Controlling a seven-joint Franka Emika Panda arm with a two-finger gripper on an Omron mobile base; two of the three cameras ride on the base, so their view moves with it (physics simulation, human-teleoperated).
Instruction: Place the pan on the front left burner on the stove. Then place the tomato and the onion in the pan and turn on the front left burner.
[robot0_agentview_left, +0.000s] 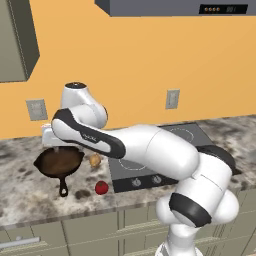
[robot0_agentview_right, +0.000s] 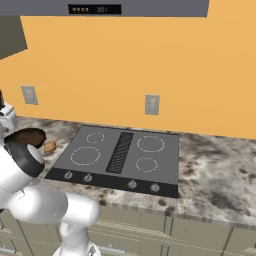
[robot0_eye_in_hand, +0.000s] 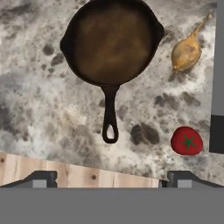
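Above the marbled counter, we held our gripper (robot0_eye_in_hand: 107, 178) with jaws spread wide and empty over the pan (robot0_eye_in_hand: 112, 41), which sat left of the stove (robot0_agentview_left: 165, 160), off the front left burner (robot0_agentview_right: 85, 155). The onion (robot0_eye_in_hand: 186, 53) and tomato (robot0_eye_in_hand: 187, 141) lay just beside it. We judged the cast-iron skillet heavy, rigid and likely to tip; its short looped handle (robot0_eye_in_hand: 110, 114) looked the surest place to take hold.
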